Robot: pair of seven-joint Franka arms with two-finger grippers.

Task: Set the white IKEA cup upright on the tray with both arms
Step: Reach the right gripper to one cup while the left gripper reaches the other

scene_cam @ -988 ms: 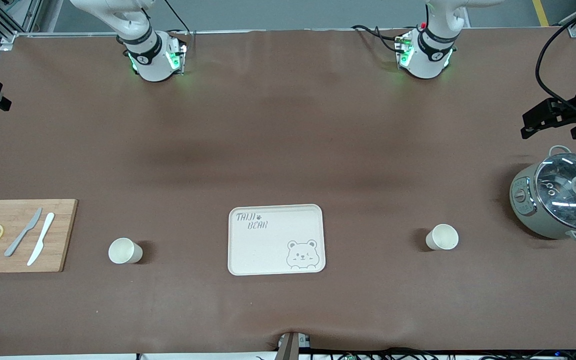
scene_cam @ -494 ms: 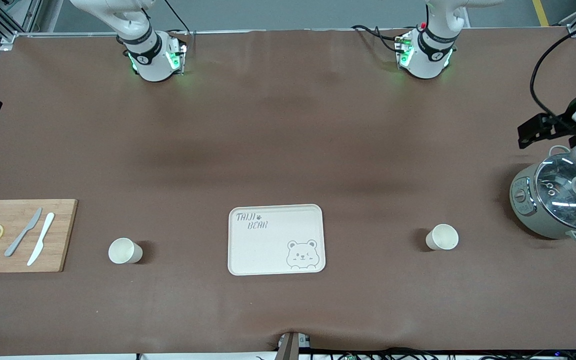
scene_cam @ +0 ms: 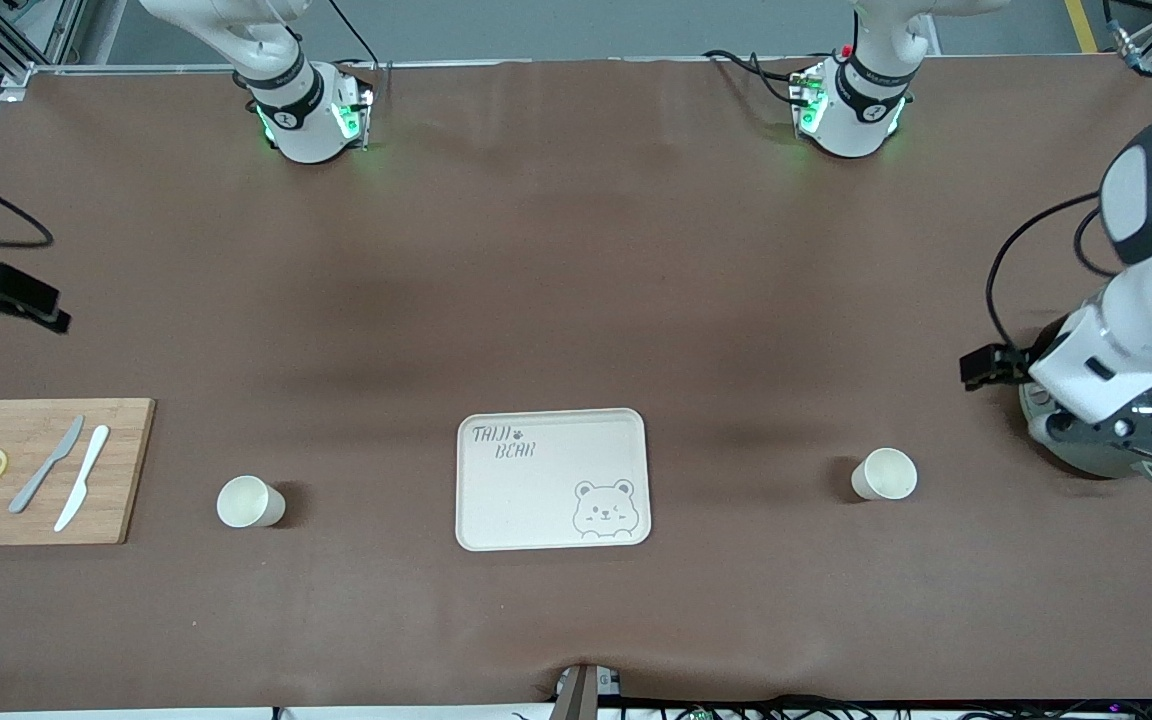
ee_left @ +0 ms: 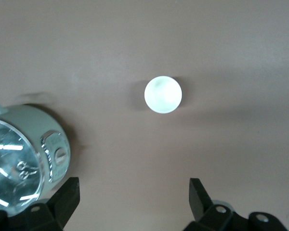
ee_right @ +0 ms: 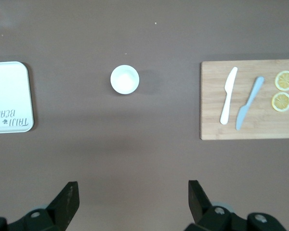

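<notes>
Both arms are swinging in from the worktop's ends, the left hand (ee_left: 132,199) now moving released beside the cooker, the right hand (ee_right: 132,202) released above bare table, the tray (scene_cam: 552,479) waiting between them.

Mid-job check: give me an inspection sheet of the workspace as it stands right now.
Surface: brown table cover, faintly creased.
Job's things: tray bare; one white cup upright toward the left arm's end, second cup upright toward the right arm's end.
Clutter: cutting board with two knives and lemon slices; cooker.
Grippers: left gripper over table beside the cooker, open; right gripper over bare table, open.
Cables: cable on left arm.
Surroundings: two other white robot arms at the table's far edge, floor beyond.
</notes>
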